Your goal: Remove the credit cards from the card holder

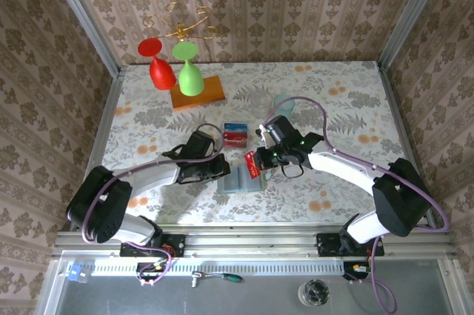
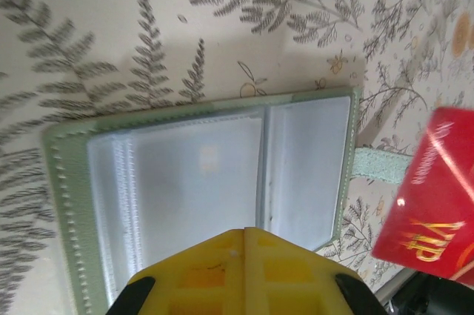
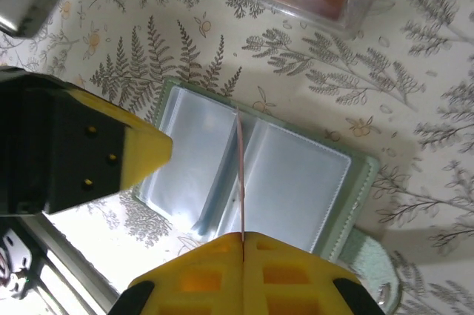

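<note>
The right pincer is closed tight on a red credit card marked "VIP". Its wrist camera sees the card edge-on as a thin line rising from the seam between the two yellow fingers. The card is held clear of the card holder, which lies directly below the fingertips. It is spread open and flat on the flowered table, with its pale inner pockets facing up.

The left pincer has its fingers pressed together with no gap showing. Its tip is over the holder's pockets on the side away from the right pincer. Whether it presses down on the holder or only hovers just above it cannot be told. From the left pincer, the held card hangs beyond the far side of the holder, past the green strap.

A small pile of cards, red on top with blue at one edge, lies on the table just beyond both pincers. A pale teal cup stands further out, behind the right pincer's wrist.
</note>
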`<state>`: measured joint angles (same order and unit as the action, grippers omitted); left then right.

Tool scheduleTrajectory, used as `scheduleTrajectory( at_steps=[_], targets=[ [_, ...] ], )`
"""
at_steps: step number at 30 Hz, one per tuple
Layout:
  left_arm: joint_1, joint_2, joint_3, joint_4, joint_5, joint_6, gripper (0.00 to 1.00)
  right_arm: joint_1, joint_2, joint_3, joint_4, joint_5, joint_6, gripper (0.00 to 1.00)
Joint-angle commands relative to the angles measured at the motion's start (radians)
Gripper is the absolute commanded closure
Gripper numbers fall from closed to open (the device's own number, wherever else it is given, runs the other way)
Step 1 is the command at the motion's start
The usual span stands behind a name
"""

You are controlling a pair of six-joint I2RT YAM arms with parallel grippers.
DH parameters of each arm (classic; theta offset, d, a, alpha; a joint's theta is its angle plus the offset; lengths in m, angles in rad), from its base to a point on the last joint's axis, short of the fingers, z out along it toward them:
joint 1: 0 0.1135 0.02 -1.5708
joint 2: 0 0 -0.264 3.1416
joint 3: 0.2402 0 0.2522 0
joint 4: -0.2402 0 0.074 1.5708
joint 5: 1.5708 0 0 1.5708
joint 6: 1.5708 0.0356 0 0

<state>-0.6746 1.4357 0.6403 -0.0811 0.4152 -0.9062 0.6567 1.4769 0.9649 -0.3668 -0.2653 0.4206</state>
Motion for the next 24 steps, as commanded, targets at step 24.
scheduleTrajectory(
  at_steps=[24],
  targets=[
    [-0.046,0.121,0.063,-0.027,-0.006,0.006,1.0,-0.068,0.025,0.086,-0.096,0.003,-0.125,1.0]
  ],
)
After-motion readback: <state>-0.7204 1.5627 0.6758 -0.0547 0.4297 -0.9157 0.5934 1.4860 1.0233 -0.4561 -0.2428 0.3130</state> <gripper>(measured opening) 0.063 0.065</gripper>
